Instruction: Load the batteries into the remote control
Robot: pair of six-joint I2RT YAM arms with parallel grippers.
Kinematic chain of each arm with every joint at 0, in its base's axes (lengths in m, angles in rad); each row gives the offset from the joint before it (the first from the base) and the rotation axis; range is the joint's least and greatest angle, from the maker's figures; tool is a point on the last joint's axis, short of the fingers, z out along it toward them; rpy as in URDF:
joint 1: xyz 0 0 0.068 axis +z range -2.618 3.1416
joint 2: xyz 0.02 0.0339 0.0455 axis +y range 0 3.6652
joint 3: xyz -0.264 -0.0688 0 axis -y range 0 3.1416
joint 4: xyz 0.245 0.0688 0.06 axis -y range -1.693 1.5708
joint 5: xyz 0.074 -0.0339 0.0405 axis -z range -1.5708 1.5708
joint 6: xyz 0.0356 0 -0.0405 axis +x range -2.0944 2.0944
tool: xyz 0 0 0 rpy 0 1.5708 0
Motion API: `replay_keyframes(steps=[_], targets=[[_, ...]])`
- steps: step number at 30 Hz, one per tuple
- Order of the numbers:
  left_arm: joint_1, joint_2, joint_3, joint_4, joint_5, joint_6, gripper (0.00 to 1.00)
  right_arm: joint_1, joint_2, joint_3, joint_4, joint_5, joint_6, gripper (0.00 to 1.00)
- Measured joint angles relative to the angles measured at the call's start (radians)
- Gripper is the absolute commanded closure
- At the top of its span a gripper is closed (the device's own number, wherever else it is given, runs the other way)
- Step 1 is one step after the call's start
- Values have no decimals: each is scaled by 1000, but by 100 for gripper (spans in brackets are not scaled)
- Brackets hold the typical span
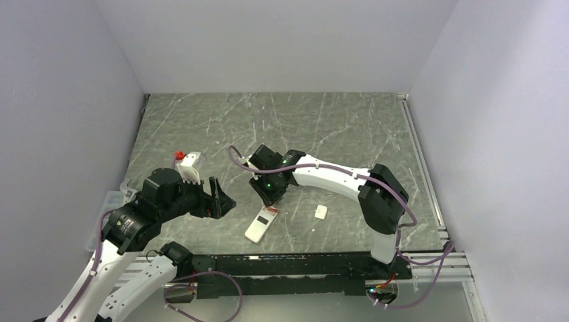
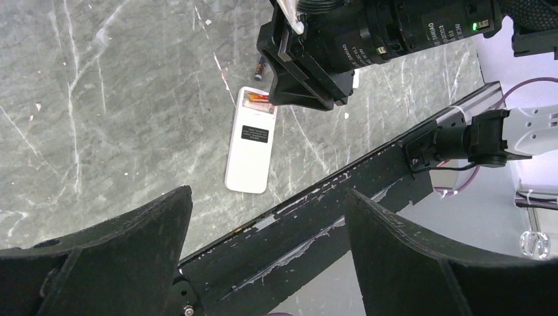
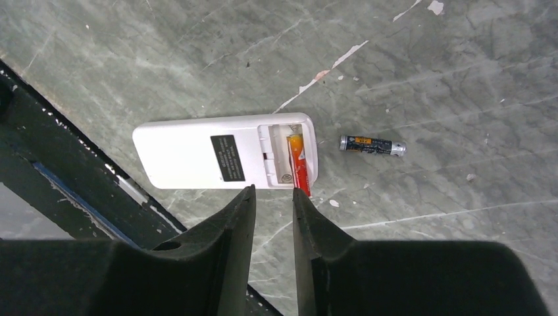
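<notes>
1. The left gripper hangs with its jaws spread wide and released. Nothing lies between its fingers. Through the gap shows the black rail along the near edge of the table.
2. Beyond that rail, ahead of the left jaws and well apart from them, the remote control lies flat on the table. Its white back faces up with the dark rectangular label showing, and its battery compartment is uncovered at the far end.
3. The right gripper hangs over that compartment end. Its jaws stand parted by a narrow slit that holds nothing, and bare table shows through it. The remote lies just ahead of the fingertips, crosswise to them.
4. A red and orange battery sits in the open compartment. Its near end reaches past the remote's edge to the tip of one right finger. I cannot tell whether they touch.
5. A dark battery lies on the table just beyond the remote's compartment end, apart from it. It is off to one side of the right jaws and outside them.
6. A small white square piece lies on the table, well apart from both pairs of jaws.
7. A small red and white part shows on the left arm, too small to make out.
</notes>
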State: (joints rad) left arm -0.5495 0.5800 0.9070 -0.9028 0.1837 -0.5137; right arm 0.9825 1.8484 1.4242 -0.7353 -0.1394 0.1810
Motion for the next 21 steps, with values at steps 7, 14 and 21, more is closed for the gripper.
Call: replay_keyframes(steps=[7,14,21], targets=[[0,0,0,0,-2,0,10,0,1,-7,17,12,13,60],[0,0,0,0,-3,0,10,0,37,-6,25,30,10,60],[0,0,0,0,-6,0,10,0,63,-7,26,31,8,61]])
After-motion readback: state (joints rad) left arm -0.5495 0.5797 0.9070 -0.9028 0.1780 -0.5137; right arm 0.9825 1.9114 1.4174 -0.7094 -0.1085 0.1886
